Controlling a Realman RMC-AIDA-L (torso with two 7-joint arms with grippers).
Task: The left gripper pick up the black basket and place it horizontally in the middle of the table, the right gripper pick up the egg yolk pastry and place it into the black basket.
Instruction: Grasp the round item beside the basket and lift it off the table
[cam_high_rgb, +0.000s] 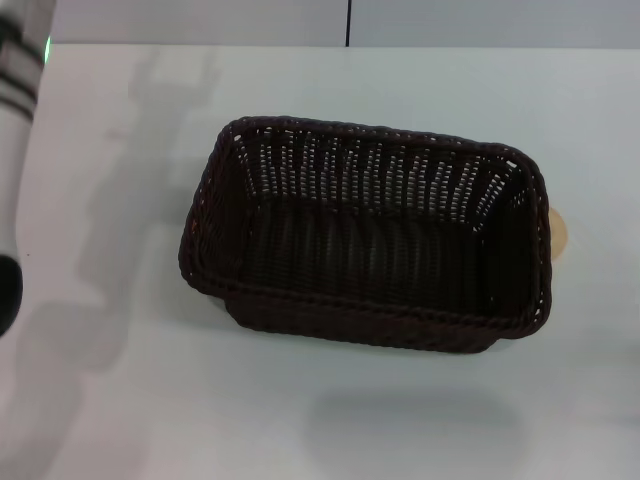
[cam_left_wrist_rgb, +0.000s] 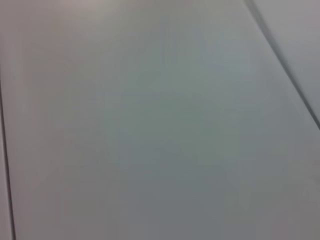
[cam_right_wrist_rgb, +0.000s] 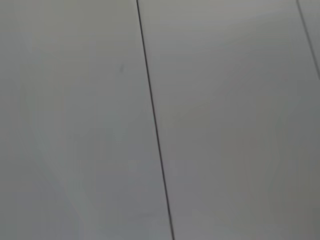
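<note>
**Dark wicker basket lay mid-bench, pastry peeking out beside it**

The left jaws stood wide open; the right set did not appear in any view, so whether it stood wide or narrow could not be told. Of the left arm (cam_high_rgb: 15, 130), only a white-grey segment with dark bands and a small green glow showed along the left edge of the head view, running from the upper left corner down to a black rounded part near the middle of that edge. The right arm did not show in the head view at all.

The large rectangular woven basket (cam_high_rgb: 368, 240), very dark brown-black with sloping openwork sides and a braided rim, sat upright on the plain white bench (cam_high_rgb: 150, 400), filling the centre of the frame with its long side running across the picture and slightly skewed. Its inside looked empty. Just beyond its right end, at the middle right of the frame, a small sliver of the round tan-beige pastry (cam_high_rgb: 559, 234) showed on the bench, mostly hidden by the basket's rim and outside the basket.

Both wrist views showed only pale flat surfaces crossed by thin dark seam lines.
</note>
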